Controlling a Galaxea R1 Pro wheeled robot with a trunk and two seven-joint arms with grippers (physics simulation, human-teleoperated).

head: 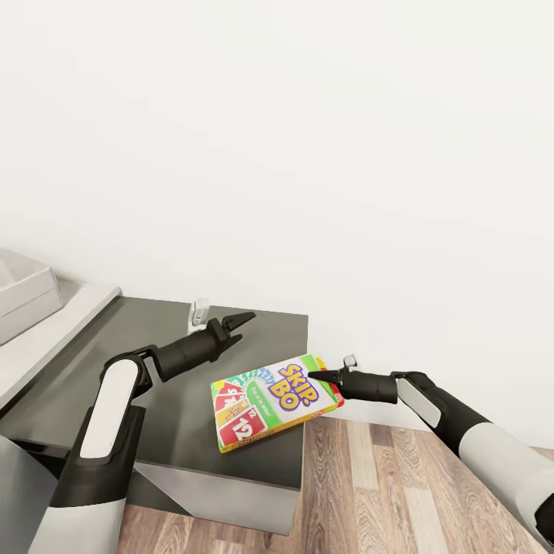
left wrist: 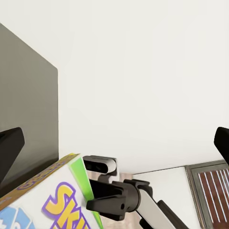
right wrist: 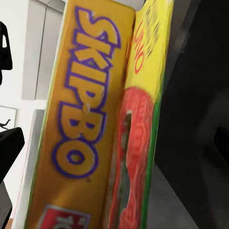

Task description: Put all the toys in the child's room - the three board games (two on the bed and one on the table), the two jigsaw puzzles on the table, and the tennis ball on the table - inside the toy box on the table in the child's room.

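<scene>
The rainbow SKIP-BO board game (head: 273, 400) is a thin flat box, tilted over the right edge of the dark-grey cabinet top (head: 154, 385). My right gripper (head: 325, 380) is open around the box's right edge. The right wrist view looks close along the box's yellow side (right wrist: 90, 119). My left gripper (head: 240, 323) hangs open over the cabinet's back part, a little behind the box and apart from it. Its wrist view catches the box's corner (left wrist: 52, 200) and my right gripper (left wrist: 107, 195). The light-grey toy box (head: 23, 296) sits on the pale table (head: 58, 327) at the far left.
A plain white wall fills the background behind the cabinet. Wood-plank floor (head: 400, 492) lies to the right and in front of the cabinet. The cabinet top is lower than the pale table beside it.
</scene>
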